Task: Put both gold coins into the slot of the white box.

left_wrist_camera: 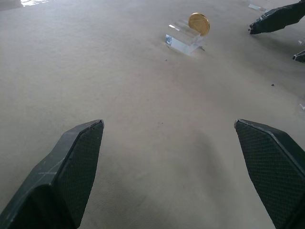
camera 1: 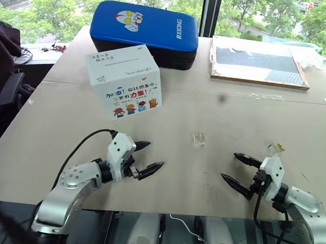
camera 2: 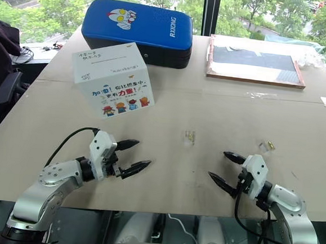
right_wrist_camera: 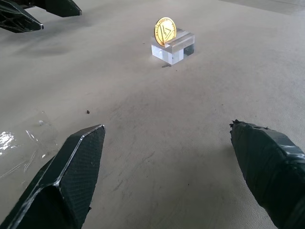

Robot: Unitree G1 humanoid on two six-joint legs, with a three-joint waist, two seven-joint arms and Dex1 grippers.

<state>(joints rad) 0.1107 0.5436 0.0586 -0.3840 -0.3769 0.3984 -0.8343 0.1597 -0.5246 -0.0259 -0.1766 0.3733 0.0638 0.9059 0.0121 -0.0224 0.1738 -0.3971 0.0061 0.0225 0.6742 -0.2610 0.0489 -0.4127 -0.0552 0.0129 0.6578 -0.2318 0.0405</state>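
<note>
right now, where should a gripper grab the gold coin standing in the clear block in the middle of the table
Grip the gold coin by its upper half, which stands upright on edge above the clear block. Come down from above with one finger on each flat face, probably; the lower edge seems seated in the block, so the faces offer the only free surfaces. Both the left gripper and right gripper are open.

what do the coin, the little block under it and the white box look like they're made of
Coin: probably metal, polished gold finish; it shines and carries a raised emblem. Block: clear plastic or acrylic, perhaps glass; you see through it, with bright glints on its edges. White box: likely cardboard with a matte printed surface, showing sharp folded edges, cartoon print and handwriting.
</note>
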